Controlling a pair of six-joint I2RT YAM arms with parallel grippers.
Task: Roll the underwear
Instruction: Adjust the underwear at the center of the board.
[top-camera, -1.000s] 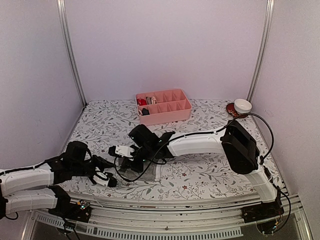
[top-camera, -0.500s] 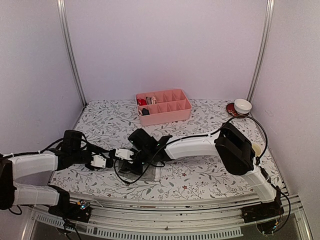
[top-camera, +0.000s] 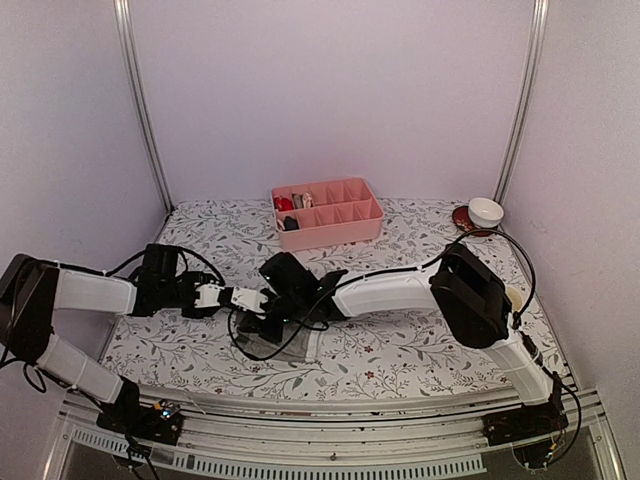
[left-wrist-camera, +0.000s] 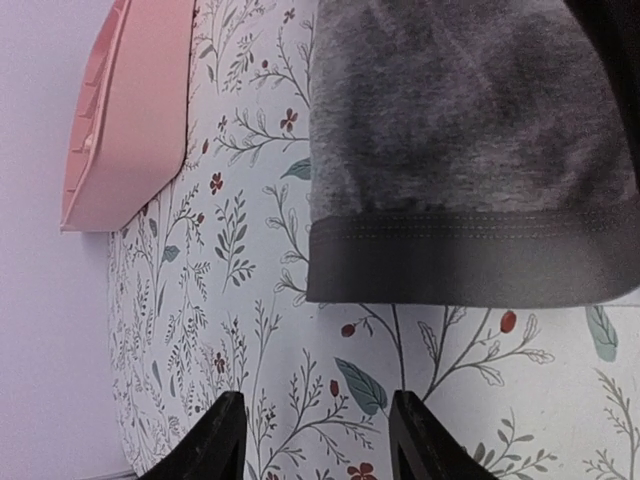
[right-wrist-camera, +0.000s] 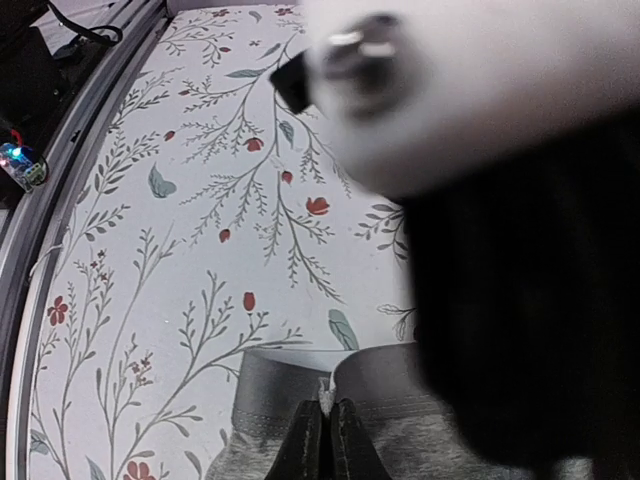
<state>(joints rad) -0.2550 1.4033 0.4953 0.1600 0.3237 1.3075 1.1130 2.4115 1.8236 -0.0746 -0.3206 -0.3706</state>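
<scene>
Stretched leftward, the right pincer pinches the underwear hem — left pincer spread, low, just beside.

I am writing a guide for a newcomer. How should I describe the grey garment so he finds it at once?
On the flower-patterned table, look near the front edge, a little left of the middle. There lies the grey underwear, with a darker stitched hem. Unlike the pink tray and white bowl at the back, it is soft cloth.
</scene>
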